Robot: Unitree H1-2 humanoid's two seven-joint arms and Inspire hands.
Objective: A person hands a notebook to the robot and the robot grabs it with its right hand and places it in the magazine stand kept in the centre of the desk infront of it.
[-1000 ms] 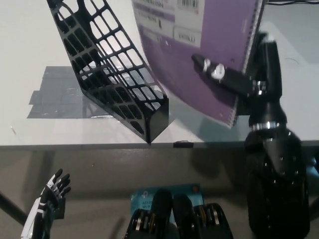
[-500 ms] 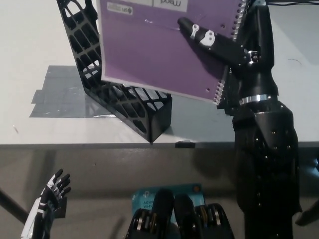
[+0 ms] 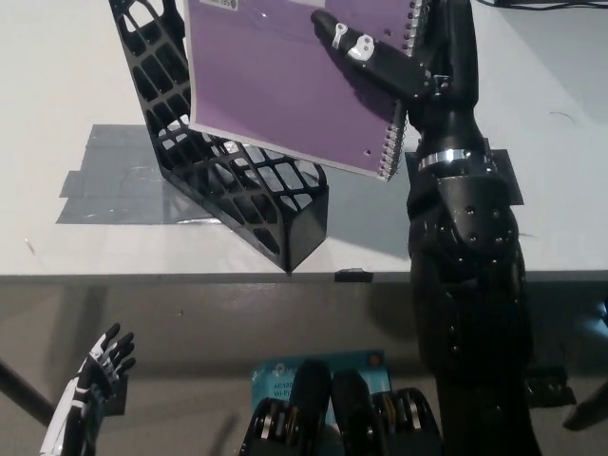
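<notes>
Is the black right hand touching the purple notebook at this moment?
Touching. In the head view, the right hand grips the purple notebook near its spiral edge, one finger lying flat across the cover.

A purple notebook [image 3: 285,85] with silver spiral binding is showing above a black lattice-patterned stand [image 3: 228,180]. The desk [image 3: 57,76] is looking white, with grey tape [image 3: 104,180] at left.

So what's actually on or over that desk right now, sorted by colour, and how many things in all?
Purple: 1, the notebook, held by the right hand.
Black: at least 3, the magazine stand, the dark patch by the right wrist and the cable at the top right.
Grey: 1, the taped patch under the stand.
Total: at least 5.
</notes>
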